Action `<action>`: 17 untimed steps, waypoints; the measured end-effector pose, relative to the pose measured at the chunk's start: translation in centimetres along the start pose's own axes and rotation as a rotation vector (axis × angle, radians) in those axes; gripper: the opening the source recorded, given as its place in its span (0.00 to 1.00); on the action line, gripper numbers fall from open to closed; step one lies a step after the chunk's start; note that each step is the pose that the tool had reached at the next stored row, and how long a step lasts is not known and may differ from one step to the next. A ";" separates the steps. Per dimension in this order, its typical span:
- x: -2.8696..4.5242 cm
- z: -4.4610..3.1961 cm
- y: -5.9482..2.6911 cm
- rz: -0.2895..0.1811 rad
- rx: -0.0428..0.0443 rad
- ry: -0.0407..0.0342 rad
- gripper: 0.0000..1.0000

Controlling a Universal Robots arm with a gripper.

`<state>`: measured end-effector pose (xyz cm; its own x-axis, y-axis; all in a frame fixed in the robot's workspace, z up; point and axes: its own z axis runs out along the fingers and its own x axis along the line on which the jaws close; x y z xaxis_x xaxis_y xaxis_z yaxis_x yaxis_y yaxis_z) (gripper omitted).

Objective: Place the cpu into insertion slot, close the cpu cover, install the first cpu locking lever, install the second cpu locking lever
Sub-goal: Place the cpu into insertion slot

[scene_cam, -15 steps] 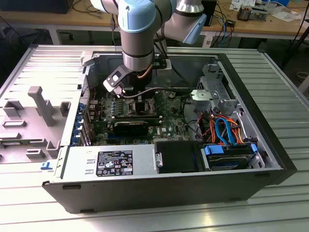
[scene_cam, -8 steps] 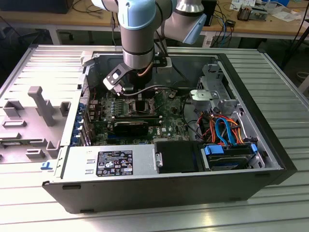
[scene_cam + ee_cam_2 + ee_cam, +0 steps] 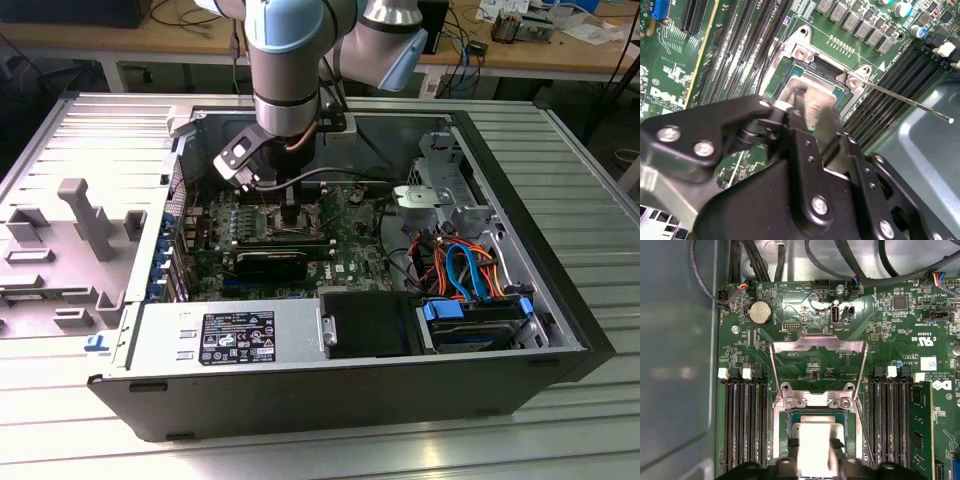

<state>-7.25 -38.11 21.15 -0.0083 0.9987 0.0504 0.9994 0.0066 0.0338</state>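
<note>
The cpu [image 3: 817, 437] sits at the socket [image 3: 781, 416] in the middle of the motherboard [image 3: 880, 340], its dull silver top catching the light in both wrist views [image 3: 807, 95]. From here I cannot tell whether it is fully seated or just above the contacts. My gripper [image 3: 815, 446] is closing over the cpu, one black finger [image 3: 791, 444] at each of two opposite edges. In the second wrist view the gripper [image 3: 812, 117] comes down over the chip from the near side. The cpu cover [image 3: 817, 346] is swung open, its thin silvery frame tipped back from the hinge end of the socket, over the green board. In the second wrist view a thin wire locking lever [image 3: 910, 102] stands free, angling away from a corner of the socket over the memory slots [image 3: 890, 75]. In the first wrist view, banks of black memory slots [image 3: 742, 425] flank the socket on both sides, and a coin cell battery [image 3: 760, 313] lies beyond the open cover. In the exterior view the arm [image 3: 285, 60] reaches straight down into the open computer case [image 3: 300, 395], with the gripper [image 3: 292, 205] low over the board. The power supply [image 3: 230, 335] runs along the case's near wall, beside a drive bay with blue clips [image 3: 470, 320] towards the exterior view's right.
</note>
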 end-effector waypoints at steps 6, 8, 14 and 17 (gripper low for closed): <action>0.00 0.02 0.17 0.000 0.0035 -0.0017 0.11; -0.01 0.01 0.22 0.000 0.0043 -0.0142 0.11; -0.05 0.15 1.33 0.000 0.0176 -0.0287 0.11; -0.21 0.16 1.51 0.000 0.0191 -0.0286 0.11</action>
<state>-5.74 -38.31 21.03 -0.0077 0.9997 0.0218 0.9999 0.0074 0.0147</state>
